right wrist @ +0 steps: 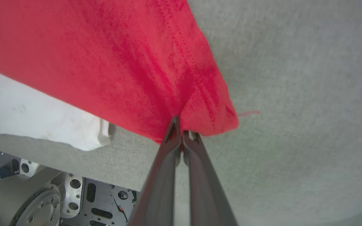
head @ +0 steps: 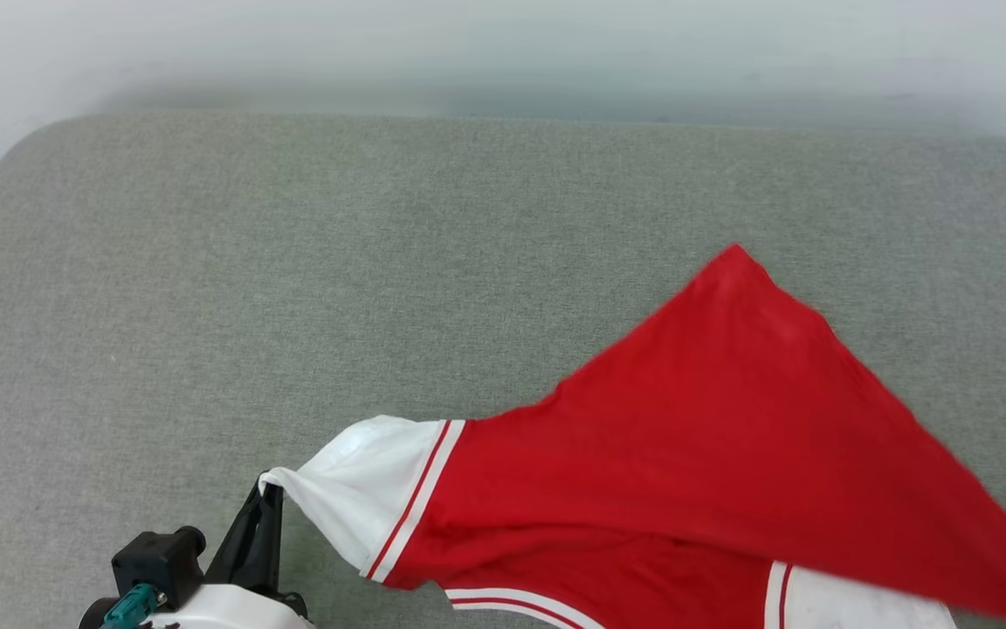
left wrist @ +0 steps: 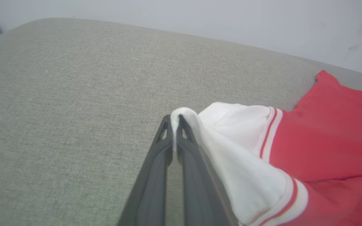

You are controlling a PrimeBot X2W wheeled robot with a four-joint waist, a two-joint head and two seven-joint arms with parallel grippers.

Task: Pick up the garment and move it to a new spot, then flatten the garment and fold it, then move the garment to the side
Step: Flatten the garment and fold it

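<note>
Red garment (head: 713, 437): left fingers (left wrist: 154, 175) pinch white sleeve (left wrist: 231, 125); right fingers (right wrist: 165, 175), wrist view, pinch red corner (right wrist: 209, 119).

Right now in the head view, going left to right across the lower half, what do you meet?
Left tool → white sleeve pinched in it → striped trim → red body of the garment, running to the right edge.

The garment (head: 730, 419) is soft-looking matt knit cloth, and the grey tabletop (head: 293, 262) is covered in coarser matt woven fabric. Fingers on the left gripper (left wrist: 175, 121) and right gripper (right wrist: 182, 130) look like smooth dark plastic with a slight sheen, and the base plate (right wrist: 99, 194) is bare dull metal.
</note>
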